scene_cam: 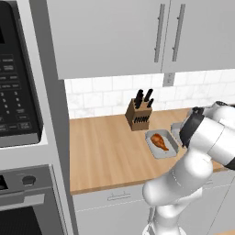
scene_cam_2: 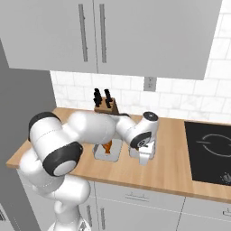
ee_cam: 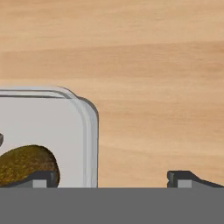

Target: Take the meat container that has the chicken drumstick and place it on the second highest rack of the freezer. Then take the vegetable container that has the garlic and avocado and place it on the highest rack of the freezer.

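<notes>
The meat container is a shallow grey tray on the wooden counter, holding the orange-brown chicken drumstick; it shows again as the meat container to the left of my hand. Just right of it lies the vegetable container, its rounded corner in the hand view, with the dark olive avocado inside. The garlic is hidden, and the freezer is out of view. My gripper points down, open, straddling that tray's side wall: one fingertip over the tray by the avocado, the other over bare wood. The gripper holds nothing.
A wooden knife block stands against the tiled wall behind the trays. A black cooktop lies to the right. The oven-and-microwave column rises at the counter's left end. Wall cabinets hang overhead.
</notes>
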You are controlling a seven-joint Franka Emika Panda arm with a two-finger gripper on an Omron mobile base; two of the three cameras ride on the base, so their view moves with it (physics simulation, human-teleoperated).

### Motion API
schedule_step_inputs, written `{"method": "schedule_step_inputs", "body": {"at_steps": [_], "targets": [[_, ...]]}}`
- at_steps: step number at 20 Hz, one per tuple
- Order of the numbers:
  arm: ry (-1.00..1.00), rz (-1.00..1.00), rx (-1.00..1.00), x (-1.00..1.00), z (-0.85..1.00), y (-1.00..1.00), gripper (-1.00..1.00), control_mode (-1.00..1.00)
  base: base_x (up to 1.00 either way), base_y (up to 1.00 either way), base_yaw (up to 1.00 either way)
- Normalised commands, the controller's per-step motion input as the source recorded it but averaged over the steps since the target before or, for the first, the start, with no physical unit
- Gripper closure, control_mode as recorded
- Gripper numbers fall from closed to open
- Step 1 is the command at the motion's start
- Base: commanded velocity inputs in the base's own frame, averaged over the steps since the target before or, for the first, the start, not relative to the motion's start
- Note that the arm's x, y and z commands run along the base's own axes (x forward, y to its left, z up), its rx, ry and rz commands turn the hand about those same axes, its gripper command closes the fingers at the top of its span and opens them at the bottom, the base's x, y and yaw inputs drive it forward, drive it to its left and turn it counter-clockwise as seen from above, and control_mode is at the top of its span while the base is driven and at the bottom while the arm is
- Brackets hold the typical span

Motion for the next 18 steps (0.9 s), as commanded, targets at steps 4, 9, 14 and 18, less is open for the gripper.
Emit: {"method": "schedule_step_inputs", "body": {"at_steps": [4, 9, 14, 18], "targets": [[0.00, 0.00, 0.00, 0.12, -0.18, 0.00, -1.00, -1.00, 0.00, 0.00, 0.00], [0.00, 0.00, 0.00, 0.06, -0.19, 0.00, -1.00, -1.00, 0.00, 0.00, 0.00], [0.00, 0.00, 0.00, 0.01, -0.07, 0.01, 1.00, -1.00, 0.00, 0.00, 0.00], [-0.01, 0.00, 0.00, 0.00, -0.01, 0.13, 1.00, -1.00, 0.00, 0.00, 0.00]]}}
